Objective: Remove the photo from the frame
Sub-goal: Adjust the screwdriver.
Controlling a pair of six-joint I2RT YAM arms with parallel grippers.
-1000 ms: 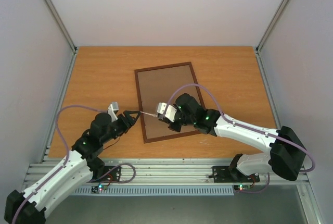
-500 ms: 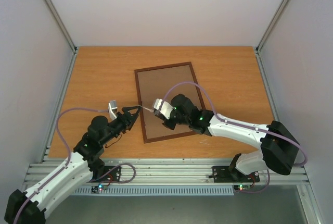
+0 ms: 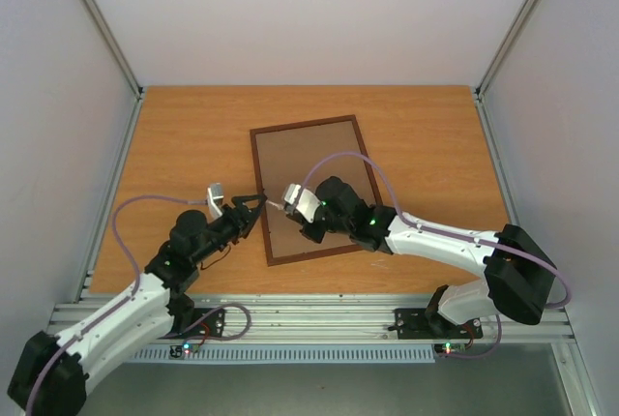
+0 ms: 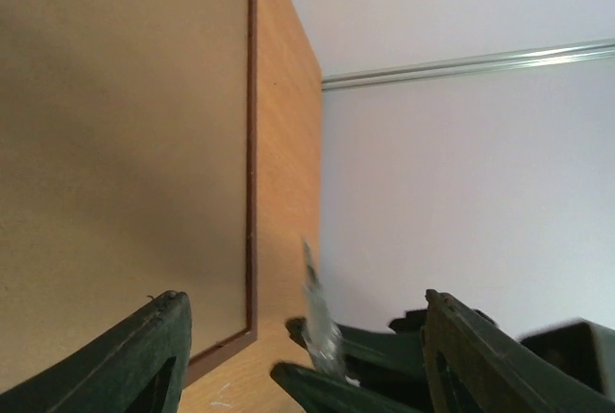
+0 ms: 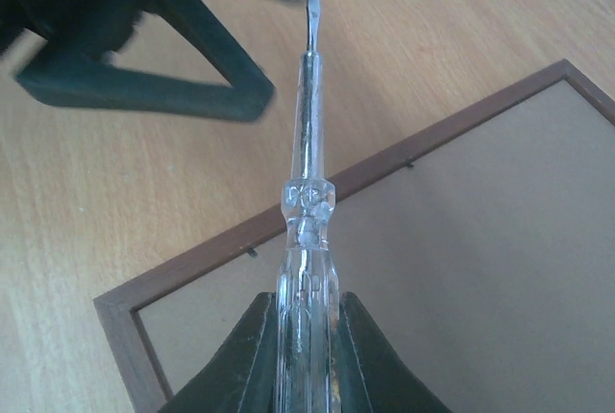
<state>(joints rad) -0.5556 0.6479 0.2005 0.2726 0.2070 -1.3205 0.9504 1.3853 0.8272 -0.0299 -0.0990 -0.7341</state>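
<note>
Right wrist view showed my right gripper [image 5: 307, 336] clenched on a clear-handled screwdriver [image 5: 308, 192], left gripper [image 3: 247, 211] spread empty beside the face-down frame [image 3: 361, 150], whose stiff backing board [image 3: 309, 179] hid the photo, a thin, crease-prone print I judged best lifted by an edge.

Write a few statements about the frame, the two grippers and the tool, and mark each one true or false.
1. The frame lies flat on the table, brown back up. True.
2. The right gripper is empty. False: it is shut on a clear-handled screwdriver.
3. The left gripper is open. True.
4. The screwdriver's tip points at the frame's middle. False: it reaches out past the frame's edge, toward the left gripper.
</note>
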